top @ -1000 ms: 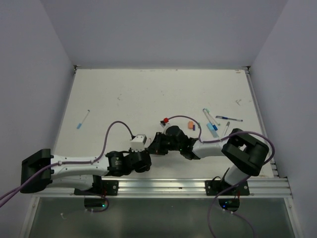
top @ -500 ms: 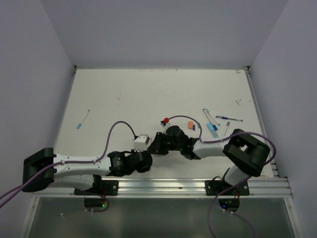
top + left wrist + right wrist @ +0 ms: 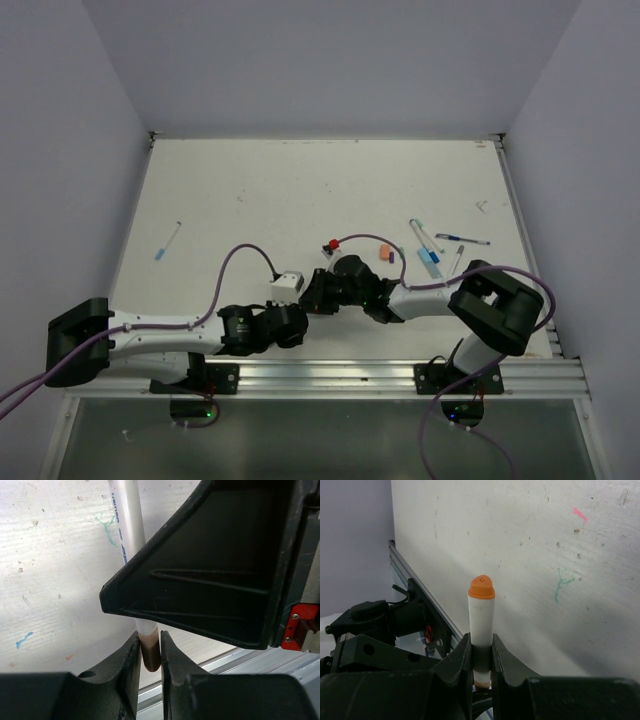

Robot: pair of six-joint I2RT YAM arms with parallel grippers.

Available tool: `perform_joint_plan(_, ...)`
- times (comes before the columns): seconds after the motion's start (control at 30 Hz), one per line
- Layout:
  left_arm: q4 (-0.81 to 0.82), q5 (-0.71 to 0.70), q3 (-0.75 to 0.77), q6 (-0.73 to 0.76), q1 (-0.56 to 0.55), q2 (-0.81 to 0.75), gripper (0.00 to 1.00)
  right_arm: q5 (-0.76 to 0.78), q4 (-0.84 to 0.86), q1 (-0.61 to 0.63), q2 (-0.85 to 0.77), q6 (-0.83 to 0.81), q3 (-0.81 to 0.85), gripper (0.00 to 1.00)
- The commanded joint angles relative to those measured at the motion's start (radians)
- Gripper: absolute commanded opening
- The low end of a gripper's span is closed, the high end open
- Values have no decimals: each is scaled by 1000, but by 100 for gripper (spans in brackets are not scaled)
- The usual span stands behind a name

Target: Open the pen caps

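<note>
The right fingers [image 3: 457, 665] pinch a long white plastic pen barrel [image 3: 481, 620], and its orange round end [image 3: 481, 587] sticks out past them. The left fingers [image 3: 129, 665] press on both sides of the small brownish stubby pen cap [image 3: 150, 656] at the pen's other end. Both sets of fingers meet above the white bench [image 3: 300, 190], near the middle of its front edge. A loose orange stubby cap [image 3: 385, 252] and a light blue cap [image 3: 429, 262] lie flat nearer the right edge.

Six pens were counted: five on the table [image 3: 300, 190], one pen at left [image 3: 168, 242] and four at right [image 3: 424, 236] [image 3: 462, 239] [image 3: 455, 262], plus one held pen [image 3: 481, 615]. Three loose caps were made out: orange cap [image 3: 386, 252], light blue cap [image 3: 430, 264], small purple cap. Two grippers were noted: left gripper [image 3: 149, 650], right gripper [image 3: 481, 655].
</note>
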Motion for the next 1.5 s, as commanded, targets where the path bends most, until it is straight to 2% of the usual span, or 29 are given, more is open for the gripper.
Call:
perform_joint_plan(0.0,31,-24,37,32,-1,4,22,-15,22,9,8,-4,8,0)
perform_joint_plan(0.03,32,-24,39,31,-1,4,19,-15,23,11,11,-4,10,0)
perform_joint_plan(0.13,41,-18,39,40,-1,7,2,-17,31,15,16,-1,10,0)
perform_joint_plan(0.17,41,-10,40,44,-2,13,0,-17,29,15,19,-1,11,0)
perform_joint_plan(0.3,83,20,15,64,-2,18,0,14,-17,14,13,-29,48,0)
perform_joint_plan(0.4,167,68,-42,86,-2,-11,0,108,-182,6,-16,-122,152,0)
perform_joint_plan(0.43,184,76,-53,87,-4,-25,0,130,-308,-17,-24,-145,191,0)
perform_joint_plan(0.57,221,54,-75,89,-56,-43,0,212,-541,-119,-20,-262,413,0)
perform_joint_plan(0.67,204,22,-59,72,-97,-49,0,202,-642,-221,19,-293,535,0)
perform_joint_plan(0.83,172,-19,-55,66,-114,-107,0,239,-806,-264,43,-397,659,0)
perform_joint_plan(1.0,37,-76,5,118,-79,-172,0,244,-926,-264,-10,-492,605,0)
perform_joint_plan(1.1,47,19,30,219,44,-215,0,226,-937,-264,-75,-511,477,0)
perform_joint_plan(1.13,57,61,37,268,115,-227,0,225,-933,-264,-96,-511,440,0)
perform_joint_plan(1.2,63,88,86,314,170,-221,0,229,-923,-261,-153,-504,335,0)
perform_joint_plan(1.37,75,163,227,419,291,-86,0,216,-871,-239,-214,-486,184,0)
perform_joint_plan(1.47,87,227,316,443,346,15,0,236,-863,-203,-211,-483,166,0)
